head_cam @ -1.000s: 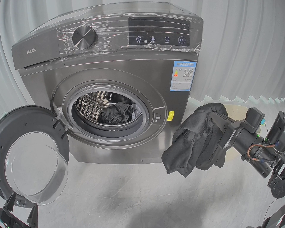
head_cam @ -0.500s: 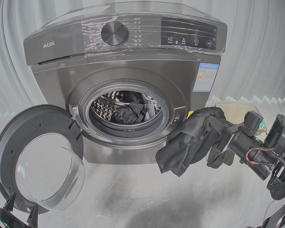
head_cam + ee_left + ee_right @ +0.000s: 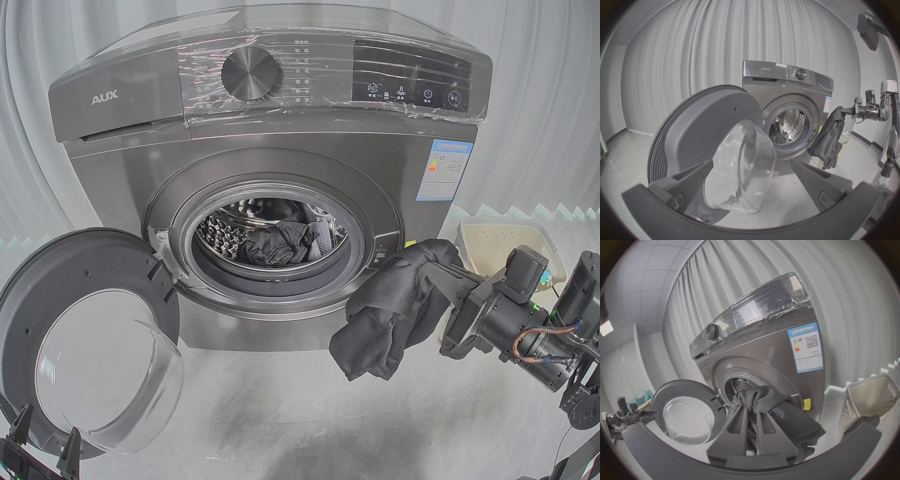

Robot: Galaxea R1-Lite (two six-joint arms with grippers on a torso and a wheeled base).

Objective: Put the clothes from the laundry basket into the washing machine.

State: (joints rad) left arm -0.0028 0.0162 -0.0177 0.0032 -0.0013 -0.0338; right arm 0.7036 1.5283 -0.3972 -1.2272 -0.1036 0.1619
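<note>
The grey washing machine [image 3: 269,156] stands with its round door [image 3: 87,337] swung open to the left. Dark clothes [image 3: 275,244] lie inside the drum. My right gripper [image 3: 437,269] is shut on a black garment [image 3: 394,306], which hangs in the air just right of and below the drum opening, in front of the machine's lower right corner. In the right wrist view the fingers [image 3: 737,427] pinch the bunched garment [image 3: 781,415]. The cream laundry basket [image 3: 500,244] sits on the floor behind the right arm. My left gripper [image 3: 44,437] is open and holds nothing, low beside the door.
The open door [image 3: 703,125] juts out close in front of the left gripper [image 3: 750,175]. White curtains run behind the machine. Bare grey floor [image 3: 300,412] lies in front of the machine. The basket [image 3: 872,396] stands against the curtain right of the machine.
The head view has shifted, so the machine sits further right in it. The right gripper with the black garment has come closer to the drum opening. The left gripper looks unchanged.
</note>
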